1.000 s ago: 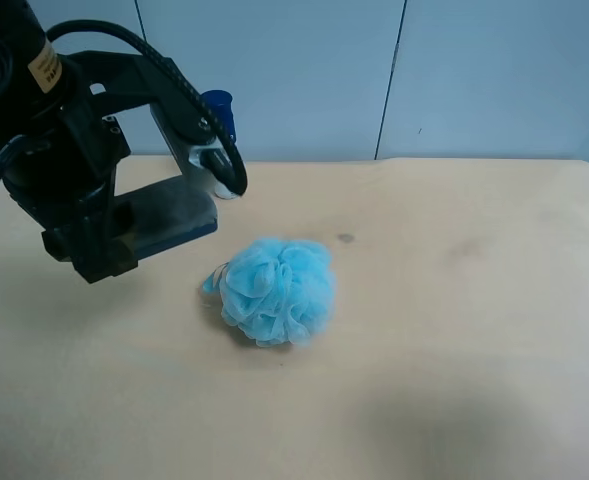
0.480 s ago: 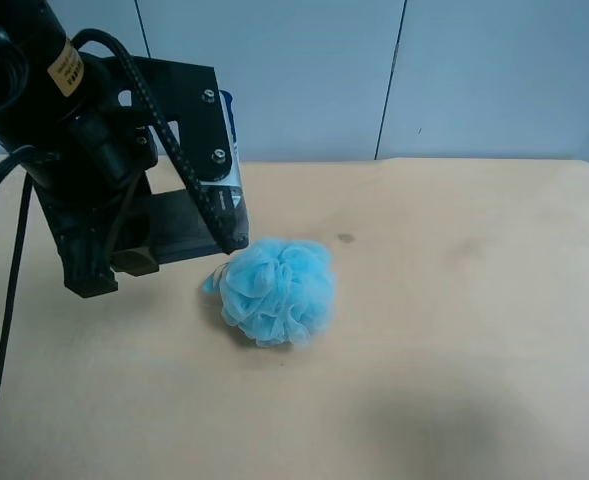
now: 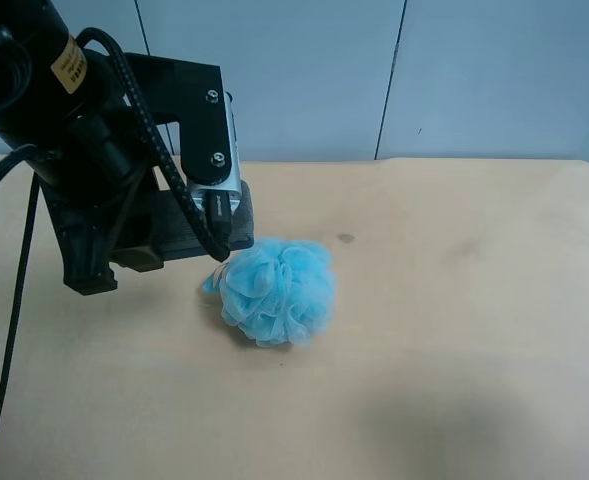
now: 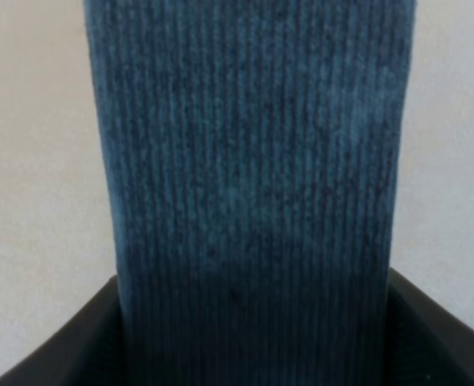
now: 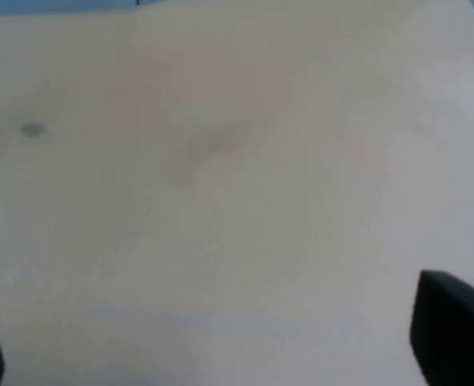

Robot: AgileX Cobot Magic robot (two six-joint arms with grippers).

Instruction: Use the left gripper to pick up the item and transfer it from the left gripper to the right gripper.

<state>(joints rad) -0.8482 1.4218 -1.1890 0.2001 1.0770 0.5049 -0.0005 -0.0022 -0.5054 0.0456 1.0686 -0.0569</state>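
Note:
The item [image 3: 189, 228], a flat dark grey-blue block, sticks out of my left gripper [image 3: 102, 268] toward the puff. The left gripper belongs to the bulky black arm with the yellow label at the exterior high view's left. In the left wrist view the ribbed item [image 4: 249, 161] fills the middle, and the left gripper [image 4: 253, 338] has a black jaw pressed against each of its long sides. My right gripper [image 5: 237, 354] is out of the exterior high view. Its wrist view shows two dark fingertips [image 5: 454, 330] far apart over bare table, empty.
A fluffy light-blue bath puff [image 3: 276, 290] lies on the beige table [image 3: 454, 330], just right of the item's free end. The blue-topped bottle [image 3: 236, 160] stands at the back, mostly hidden behind the left arm's bracket. A blue-grey wall runs behind the table.
The left arm has turned and shifted right with the item, whose free end now reaches the puff. The arm's bracket now covers the bottle.

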